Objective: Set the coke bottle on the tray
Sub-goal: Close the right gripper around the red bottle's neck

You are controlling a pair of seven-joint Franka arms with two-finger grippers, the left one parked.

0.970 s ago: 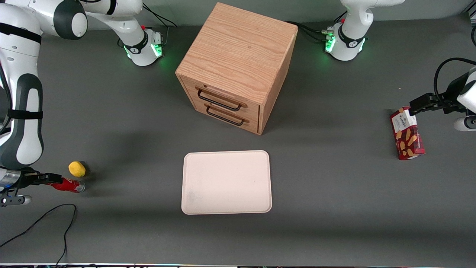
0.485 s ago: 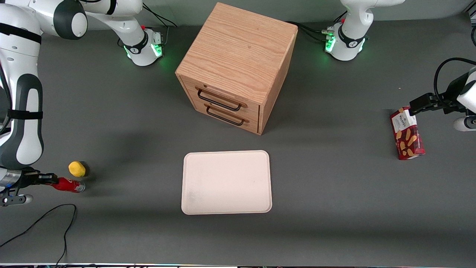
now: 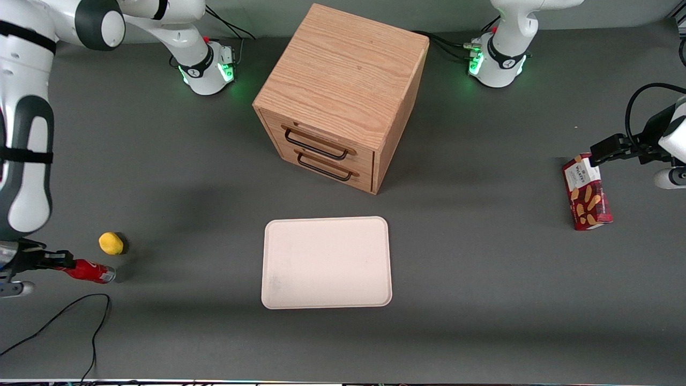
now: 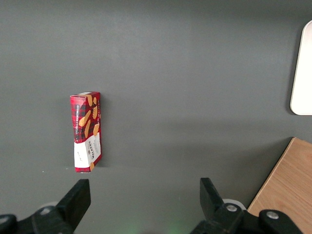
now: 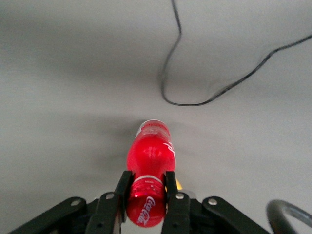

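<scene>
- Since the earlier front frames, my gripper (image 3: 60, 261) and the coke bottle (image 3: 88, 271) have shifted a little toward the working arm's end of the table and nearer the front camera; the bottle's silvery base now sits apart from its shadow patch on the table (image 3: 482, 300), and the tray, cabinet, ball and box are unchanged.
- The table is a dark grey surface carrying every item listed here.
- The wooden drawer cabinet (image 3: 343, 91) stands at mid-table, farther from the front camera than the tray, with two black-handled drawer fronts facing the tray at an angle.
- The tray (image 3: 326, 262) lies flat in front of the cabinet, with nothing on it, well apart from the bottle.
- The red biscuit box (image 3: 587, 192) lies toward the parked arm's end of the table.
- My gripper sits at the working arm's end of the table, with its fingers (image 5: 123, 187) pinching the bottle's cap end from both sides.
- The coke bottle (image 5: 150, 163) is held roughly upright, base pointing down at the table.
- A black cable (image 3: 80, 311) loops on the table nearer the front camera than the bottle.
- The yellow ball (image 3: 111, 243) rests near the bottle, slightly farther from the front camera, not touching it.
</scene>
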